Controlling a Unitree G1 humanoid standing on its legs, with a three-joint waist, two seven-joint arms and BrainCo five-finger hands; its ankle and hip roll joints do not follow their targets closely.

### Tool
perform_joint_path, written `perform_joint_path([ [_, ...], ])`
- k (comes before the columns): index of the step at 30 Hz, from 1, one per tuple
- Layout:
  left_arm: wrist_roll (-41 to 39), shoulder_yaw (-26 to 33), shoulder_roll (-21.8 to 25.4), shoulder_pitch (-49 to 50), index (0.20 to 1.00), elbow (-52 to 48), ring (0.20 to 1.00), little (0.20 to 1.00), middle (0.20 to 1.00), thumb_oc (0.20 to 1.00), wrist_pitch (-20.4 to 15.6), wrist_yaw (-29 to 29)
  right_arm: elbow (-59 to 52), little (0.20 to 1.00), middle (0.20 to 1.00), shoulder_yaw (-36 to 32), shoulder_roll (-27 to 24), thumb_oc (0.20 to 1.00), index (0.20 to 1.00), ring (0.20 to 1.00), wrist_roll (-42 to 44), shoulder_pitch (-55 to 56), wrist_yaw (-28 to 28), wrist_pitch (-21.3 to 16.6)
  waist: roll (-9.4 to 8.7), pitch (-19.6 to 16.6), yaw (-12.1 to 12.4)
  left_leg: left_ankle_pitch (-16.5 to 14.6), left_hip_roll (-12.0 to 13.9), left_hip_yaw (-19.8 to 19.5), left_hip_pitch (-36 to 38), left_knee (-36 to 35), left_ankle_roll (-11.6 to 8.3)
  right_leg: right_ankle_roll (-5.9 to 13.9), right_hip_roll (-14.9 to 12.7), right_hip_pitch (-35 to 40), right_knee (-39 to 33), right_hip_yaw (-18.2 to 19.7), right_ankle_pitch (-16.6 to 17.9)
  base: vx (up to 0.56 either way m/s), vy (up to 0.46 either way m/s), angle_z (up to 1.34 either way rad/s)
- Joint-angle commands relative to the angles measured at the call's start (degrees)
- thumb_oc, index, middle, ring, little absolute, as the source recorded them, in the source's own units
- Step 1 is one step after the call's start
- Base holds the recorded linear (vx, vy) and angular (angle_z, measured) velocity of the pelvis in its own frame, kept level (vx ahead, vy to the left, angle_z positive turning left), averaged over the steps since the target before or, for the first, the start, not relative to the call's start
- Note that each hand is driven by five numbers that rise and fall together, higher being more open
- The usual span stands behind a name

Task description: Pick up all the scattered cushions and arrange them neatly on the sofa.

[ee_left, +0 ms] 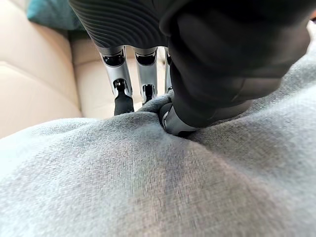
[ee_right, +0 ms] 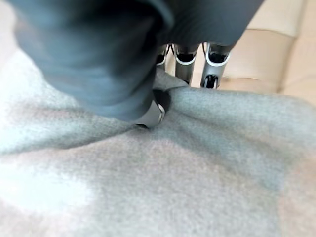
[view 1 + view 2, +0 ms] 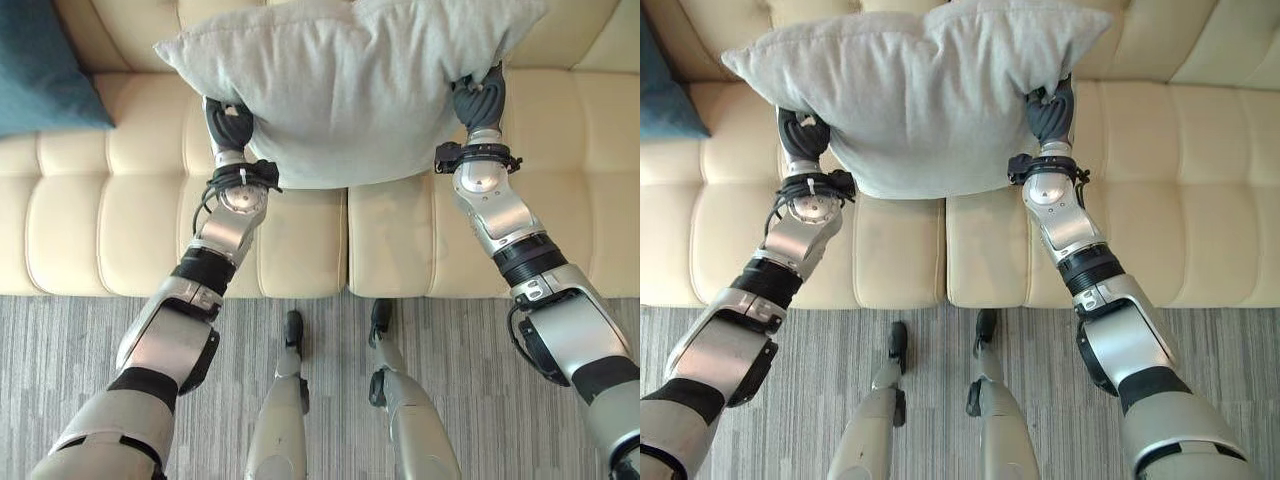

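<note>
A large light-grey cushion (image 3: 345, 85) hangs over the cream sofa (image 3: 100, 200), held between both hands. My left hand (image 3: 228, 125) grips its left edge; in the left wrist view the thumb (image 1: 177, 121) presses into the grey cloth (image 1: 148, 177) with the fingers (image 1: 123, 94) behind it. My right hand (image 3: 480, 100) grips the right edge, and the right wrist view shows its thumb (image 2: 148, 111) pinching the cloth (image 2: 163, 187) against the fingers (image 2: 185, 69). A teal cushion (image 3: 45, 65) leans at the sofa's far left.
The sofa's seat (image 3: 1160, 200) stretches bare to the right of the cushion. A grey striped carpet (image 3: 470, 370) lies in front of the sofa.
</note>
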Motion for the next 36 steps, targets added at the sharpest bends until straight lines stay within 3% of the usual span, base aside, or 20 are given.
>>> perform_joint_path([
  [1,5.08,-5.32,3.19,-13.42,0.200,1.07,0.200,0.200,0.200,0.200,-2.71,-1.77,1.24,0.200,0.200,6.22,3.48,0.200,0.200,0.200,-0.55,-12.54,1.34,-4.52,-0.51,-1.50,-0.39,-8.15,-1.28,-1.49,-2.40,7.36,-1.42,7.48,-4.21,-4.13,13.94,2.40,-14.88,0.00,0.000,0.00],
  [2,6.44,-6.42,4.18,-15.02,0.200,3.42,0.200,0.200,0.200,0.200,-1.83,-1.70,3.99,0.200,0.200,7.38,2.96,0.200,0.200,0.200,-0.87,-13.32,1.51,-4.07,-0.41,-1.11,-0.52,-7.87,-1.15,-1.50,-3.51,7.41,-1.48,7.59,-4.19,-5.43,14.40,2.28,-14.75,0.00,-0.046,0.00],
  [3,7.55,-7.55,4.96,-16.68,0.200,5.30,0.200,0.200,0.200,0.200,-1.24,-1.71,6.55,0.953,0.953,8.84,2.59,0.953,0.953,0.953,-1.09,-14.25,1.85,-3.37,-0.50,-1.08,-0.65,-7.60,-1.10,-1.52,-4.67,7.60,-1.58,7.55,-4.26,-6.54,14.64,2.25,-14.63,-0.01,-0.035,-0.01],
  [4,8.74,-8.84,5.82,-18.07,0.354,6.96,0.354,0.354,0.354,0.354,-0.68,-2.10,8.50,1.000,1.000,10.13,2.03,1.000,1.000,1.000,-1.46,-15.29,2.37,-2.82,-0.49,-1.09,-0.79,-7.39,-1.11,-1.67,-5.62,7.77,-1.59,7.52,-4.25,-7.46,14.81,2.26,-14.54,0.00,0.000,0.00],
  [5,13.12,-13.21,9.60,-21.47,1.000,10.02,1.000,1.000,1.000,1.000,0.92,-3.60,13.63,1.000,1.000,15.65,-1.38,1.000,1.000,1.000,-5.59,-18.90,4.23,0.52,-0.51,-1.23,-1.02,-6.91,-1.03,-1.81,-6.42,7.52,-1.54,7.61,-4.14,-8.36,14.82,2.14,-14.32,0.00,0.000,0.00],
  [9,17.16,-18.89,15.12,-25.10,1.000,12.93,1.000,1.000,1.000,1.000,2.82,-4.87,18.13,1.000,1.000,22.29,-6.45,1.000,1.000,1.000,-8.97,-23.93,6.49,3.10,-0.67,-2.12,-1.04,-6.32,-0.95,-1.80,-6.21,6.44,-1.67,7.76,-3.89,-8.25,13.89,1.82,-13.95,0.01,-0.008,0.04],
  [12,17.41,-22.76,18.88,-27.85,1.000,18.62,1.000,1.000,1.000,1.000,4.67,-6.31,22.45,1.000,1.000,24.08,-12.00,1.000,1.000,1.000,-6.11,-27.13,6.49,3.48,-0.61,-3.33,-0.95,-5.38,-0.85,-1.91,-3.85,3.78,-1.94,7.91,-3.49,-6.20,11.93,1.41,-13.51,0.01,0.000,0.00],
  [18,8.30,-18.19,19.25,-26.17,1.000,21.81,1.000,1.000,1.000,1.000,4.82,-8.94,23.96,1.000,1.000,20.23,-17.20,1.000,1.000,1.000,-0.51,-25.45,6.24,4.84,0.03,-4.37,-0.26,-3.80,-0.78,-1.70,3.37,-1.57,-2.71,8.06,-2.94,0.70,8.30,0.68,-13.00,0.04,0.004,0.00],
  [20,-1.11,-13.53,18.51,-24.41,1.000,23.42,1.000,1.000,1.000,1.000,3.08,-11.04,24.74,1.000,1.000,17.91,-18.74,1.000,1.000,1.000,2.99,-24.54,6.09,5.65,0.24,-4.91,-0.05,-3.07,-0.61,-1.59,6.05,-3.90,-3.14,8.20,-2.70,3.23,6.91,0.27,-12.84,0.06,0.013,-0.03],
  [21,-10.52,-9.24,17.04,-22.35,1.000,22.94,1.000,1.000,1.000,1.000,0.92,-11.89,24.78,1.000,1.000,16.24,-18.84,1.000,1.000,1.000,5.00,-23.19,5.86,5.87,0.21,-5.25,0.04,-2.78,-0.64,-1.59,7.16,-4.73,-3.29,8.23,-2.63,4.35,6.37,0.07,-12.79,0.08,0.018,-0.02],
  [22,-28.70,-1.80,14.52,-17.32,1.000,16.38,1.000,1.000,1.000,1.000,-3.29,-14.40,21.21,1.000,1.000,11.71,-18.73,1.000,1.000,1.000,8.97,-19.04,4.63,5.91,0.67,-5.61,0.06,-2.57,-0.67,-1.63,9.20,-6.09,-3.47,8.22,-2.47,6.71,5.17,-0.26,-12.84,0.07,0.020,0.03],
  [23,-31.94,0.14,14.42,-14.53,1.000,14.73,1.000,1.000,1.000,1.000,-3.42,-15.62,19.54,1.000,1.000,9.13,-18.30,1.000,1.000,1.000,10.12,-15.94,4.10,5.66,0.89,-6.11,-0.06,-2.44,-0.76,-1.53,10.01,-6.50,-3.50,8.23,-2.50,7.75,4.44,-0.47,-12.53,0.07,0.039,0.05],
  [28,-29.71,6.67,17.50,1.70,1.000,4.14,1.000,1.000,1.000,1.000,-3.41,-18.68,10.19,1.000,1.000,-1.62,-16.85,1.000,1.000,1.000,11.03,-0.07,4.17,3.79,1.58,-7.64,-0.30,-3.74,-0.72,-0.74,13.78,-6.76,-3.39,8.25,-2.55,12.04,3.62,-0.73,-13.16,0.06,0.056,0.01],
  [29,-27.33,9.90,17.20,11.48,1.000,0.07,1.000,1.000,1.000,1.000,-2.57,-19.68,5.90,1.000,1.000,-5.92,-15.91,1.000,1.000,1.000,10.47,9.30,5.91,3.55,1.50,-9.07,-0.64,-4.19,-1.04,-0.27,15.38,-6.76,-3.03,8.26,-2.82,14.14,2.85,-0.58,-13.05,0.13,0.087,-0.02],
  [32,-21.54,12.77,17.13,21.55,1.000,-2.36,1.000,1.000,1.000,1.000,-1.12,-21.89,2.92,1.000,1.000,-10.35,-14.63,1.000,1.000,1.000,10.09,18.80,8.78,3.00,1.58,-10.17,-0.76,-5.02,-1.32,0.17,17.63,-6.76,-2.42,8.43,-3.00,16.48,2.57,-0.29,-13.24,0.07,0.071,-0.11],
  [34,-10.52,16.05,15.51,36.89,1.000,-6.00,1.000,1.000,1.000,1.000,1.06,-25.58,-0.23,1.000,1.000,-14.66,-13.46,1.000,1.000,1.000,6.01,32.69,14.35,3.44,1.79,-11.52,-0.82,-6.15,-1.58,0.75,20.89,-6.76,-1.69,8.68,-3.38,19.74,1.98,0.00,-13.55,0.04,0.087,-0.09],
  [36,-6.92,16.24,14.18,41.31,1.000,-6.44,1.000,1.000,1.000,1.000,2.33,-26.91,-1.63,1.000,1.000,-15.24,-13.49,1.000,1.000,1.000,3.61,36.46,16.19,3.82,1.73,-12.25,-0.94,-6.27,-1.82,0.83,21.65,-6.76,-1.36,8.72,-3.57,20.60,1.74,0.11,-13.39,0.01,0.079,-0.12],
])
